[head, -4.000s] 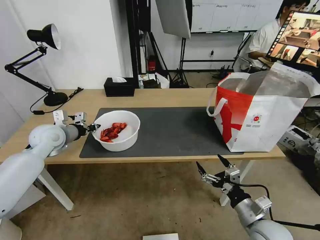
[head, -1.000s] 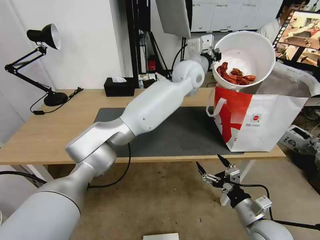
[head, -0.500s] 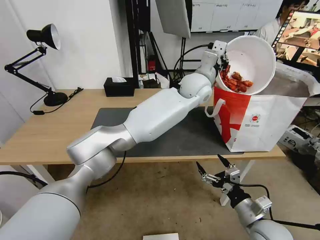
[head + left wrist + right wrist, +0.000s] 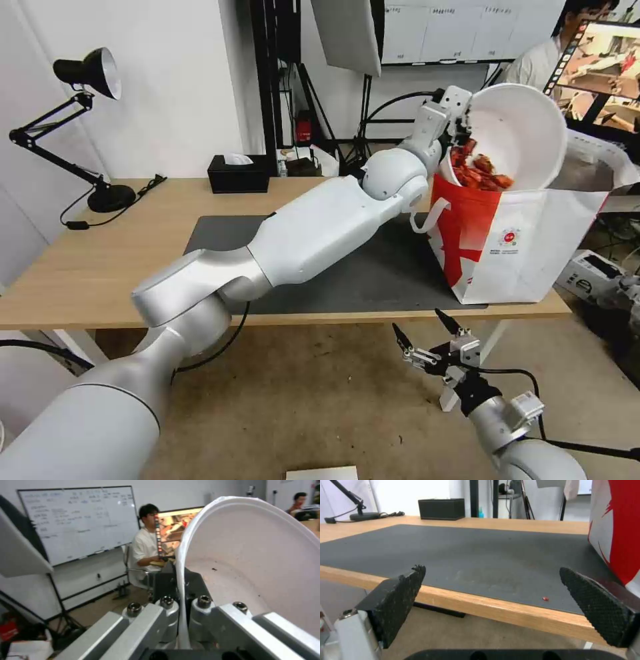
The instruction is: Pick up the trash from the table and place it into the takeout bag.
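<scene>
Tipping the white bowl (image 4: 517, 137) over the takeout bag (image 4: 527, 230), my left gripper (image 4: 459, 115) is clamped on its rim, so I'd lower it well inside before letting go, lest red shells (image 4: 479, 171) spill; right gripper (image 4: 430, 337) waits wide open just off the table's front edge.

Light wooden tabletop (image 4: 100, 267) with a dark grey mat (image 4: 373, 280), a red-and-white bag (image 4: 513, 240), a black tissue box (image 4: 238, 175) and a desk lamp (image 4: 110, 198) on it.

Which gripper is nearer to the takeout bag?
Left. The left gripper holds the bowl tilted at the takeout bag's mouth; the right gripper hangs open just above table height at the front edge.
</scene>
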`<state>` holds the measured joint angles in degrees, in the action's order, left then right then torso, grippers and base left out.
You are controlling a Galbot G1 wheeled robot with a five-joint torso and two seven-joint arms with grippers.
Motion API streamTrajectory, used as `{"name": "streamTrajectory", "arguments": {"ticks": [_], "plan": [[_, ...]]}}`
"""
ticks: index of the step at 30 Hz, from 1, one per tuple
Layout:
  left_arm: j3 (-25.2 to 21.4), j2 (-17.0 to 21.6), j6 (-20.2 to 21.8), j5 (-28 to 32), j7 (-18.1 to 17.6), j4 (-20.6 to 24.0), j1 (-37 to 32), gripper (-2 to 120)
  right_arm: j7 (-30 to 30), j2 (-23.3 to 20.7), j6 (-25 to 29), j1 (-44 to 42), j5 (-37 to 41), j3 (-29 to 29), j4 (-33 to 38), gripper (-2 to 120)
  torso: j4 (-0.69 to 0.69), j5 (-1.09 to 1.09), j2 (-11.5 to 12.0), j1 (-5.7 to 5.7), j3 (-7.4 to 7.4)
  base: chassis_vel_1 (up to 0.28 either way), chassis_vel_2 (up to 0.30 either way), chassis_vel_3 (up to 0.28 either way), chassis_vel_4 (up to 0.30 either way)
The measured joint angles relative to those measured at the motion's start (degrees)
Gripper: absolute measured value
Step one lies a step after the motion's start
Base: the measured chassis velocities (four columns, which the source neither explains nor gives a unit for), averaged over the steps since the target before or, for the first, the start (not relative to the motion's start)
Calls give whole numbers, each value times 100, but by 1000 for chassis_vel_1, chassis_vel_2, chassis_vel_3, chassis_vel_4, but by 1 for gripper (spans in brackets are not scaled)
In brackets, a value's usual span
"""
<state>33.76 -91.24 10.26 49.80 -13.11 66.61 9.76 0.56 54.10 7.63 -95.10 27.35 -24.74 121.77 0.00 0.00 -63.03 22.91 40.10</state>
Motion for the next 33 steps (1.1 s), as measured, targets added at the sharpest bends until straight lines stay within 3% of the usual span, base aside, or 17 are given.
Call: {"name": "streamTrajectory", "arguments": {"ticks": [6,28,32,33], "plan": [[157,1,6,142,349,-186,-11,0,0,0,0,0,0,0,0,100,1,0,0,0,0,0,0,0,0],[467,2,142,180,880,-425,-73,0,0,0,0,0,0,0,0,100,0,0,0,0,0,0,0,0,0],[499,2,183,188,882,-419,-71,9,0,0,0,0,0,0,0,100,0,0,0,0,0,0,0,0,0],[517,2,203,196,880,-407,-71,16,0,0,0,0,0,0,0,100,0,0,0,0,0,0,0,0,0]]}}
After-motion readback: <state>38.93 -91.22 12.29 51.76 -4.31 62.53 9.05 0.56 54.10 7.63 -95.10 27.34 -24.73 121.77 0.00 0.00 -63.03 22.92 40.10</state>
